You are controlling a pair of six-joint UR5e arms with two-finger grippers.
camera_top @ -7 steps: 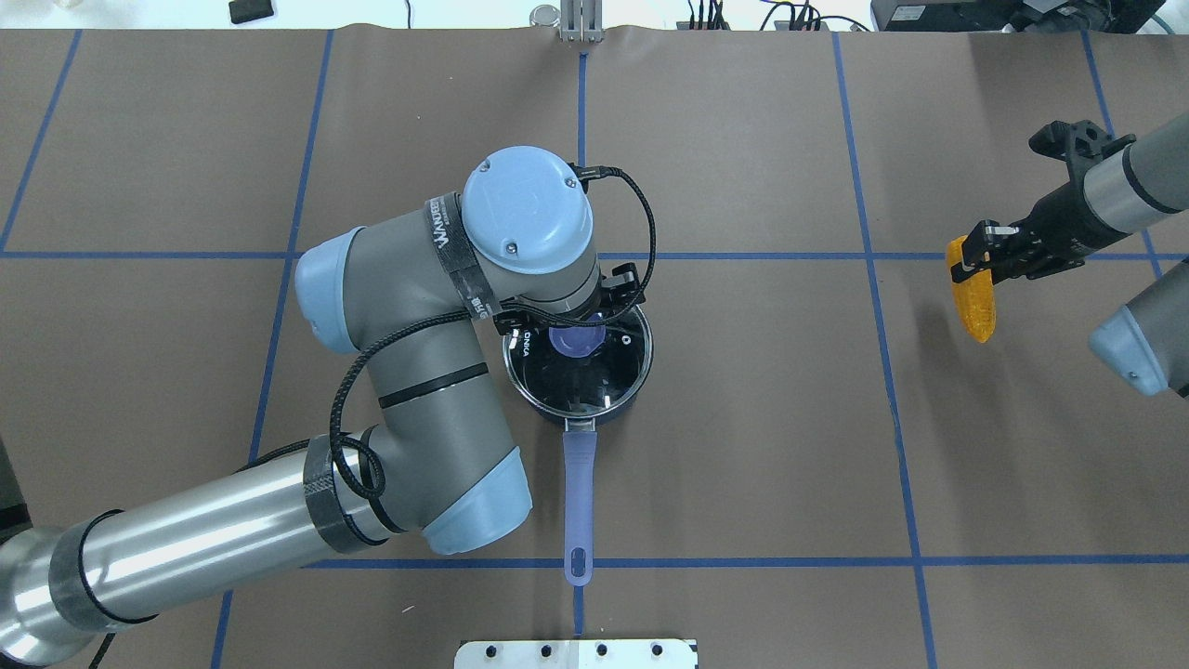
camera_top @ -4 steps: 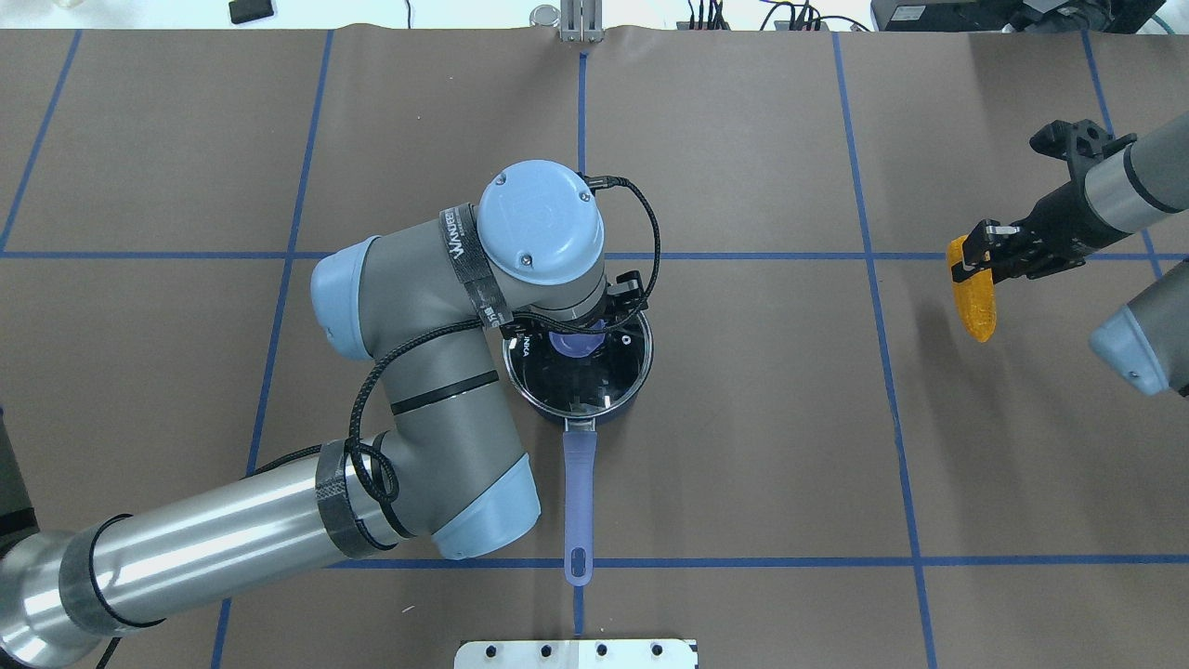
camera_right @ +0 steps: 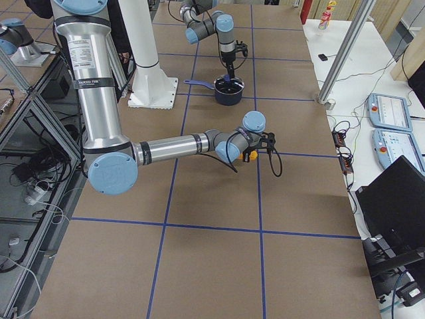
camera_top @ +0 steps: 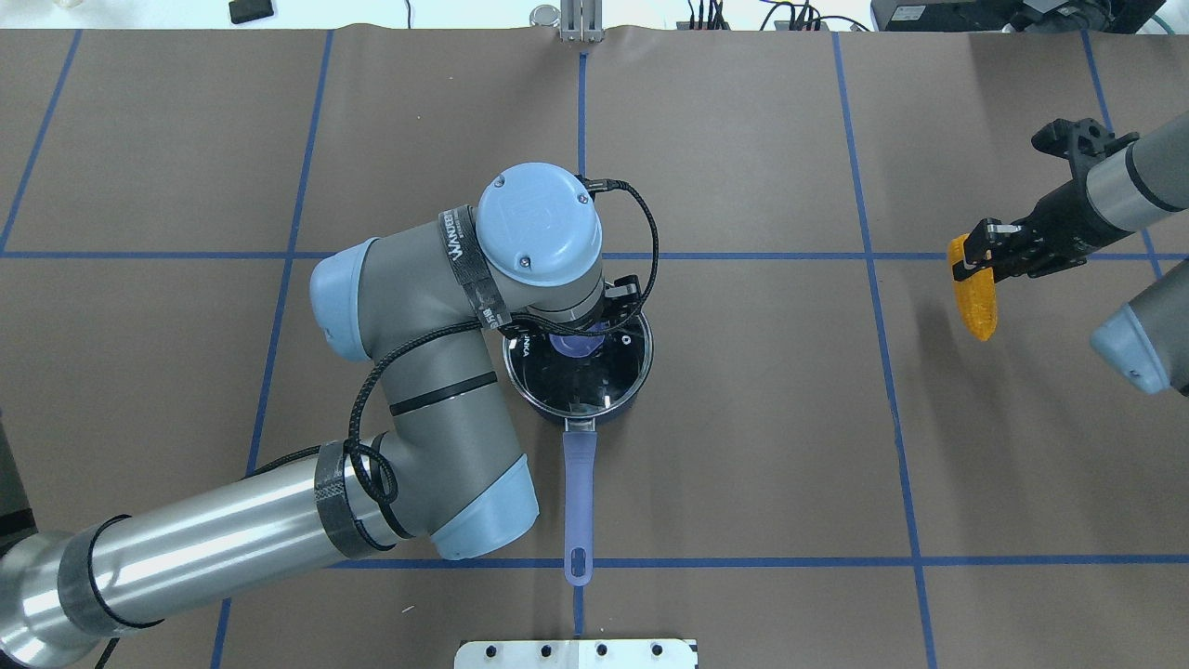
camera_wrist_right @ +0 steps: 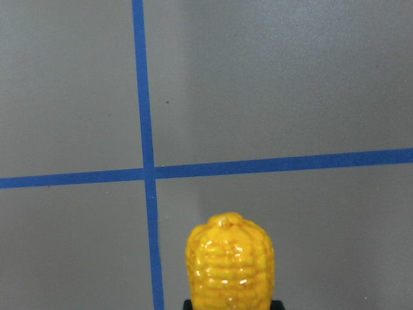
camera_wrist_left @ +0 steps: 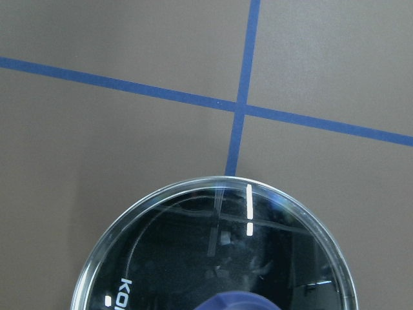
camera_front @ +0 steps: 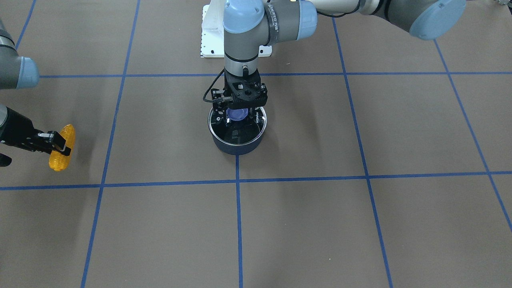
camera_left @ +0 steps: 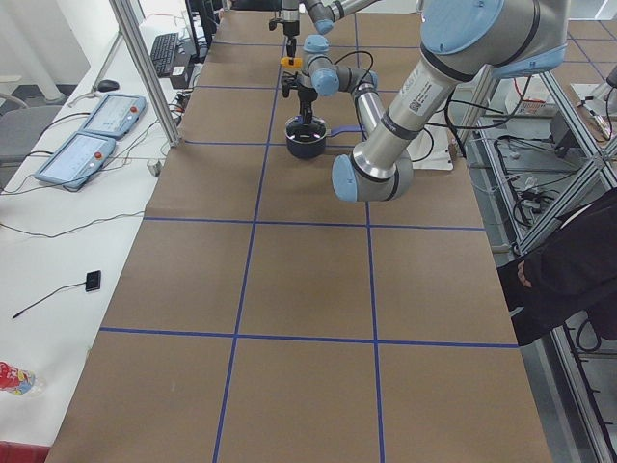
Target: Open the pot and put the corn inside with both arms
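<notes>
Front view: the left gripper [camera_front: 239, 112] straddles the knob [camera_front: 236, 116] of the lid [camera_front: 236, 134] on the pot [camera_front: 237, 149]; I cannot tell if it grips. The glass is likely slippery and fragile, so lift by the knob. Overhead: the right gripper [camera_top: 973, 258] clamps the corn [camera_top: 980, 307], well apart from the pot.

The table cover [camera_top: 743, 418] is matt brown and paper-like, crossed by smooth blue tape [camera_top: 743, 561]. The lid [camera_wrist_left: 193, 258] is clear, glossy glass with a thin bright metal rim, and it throws reflections. Its knob [camera_front: 237, 115] looks like smooth blue plastic. The pot [camera_front: 236, 149] has a dark, dull wall. In the overhead view the handle [camera_top: 579, 492], at the pot's 6 o'clock, is smooth lavender plastic. The corn [camera_wrist_right: 227, 265] is glossy, bumpy and plastic-looking. The left arm [camera_top: 204, 539] has a shiny brushed-metal tube, matt grey joints and smooth light-blue caps.
</notes>
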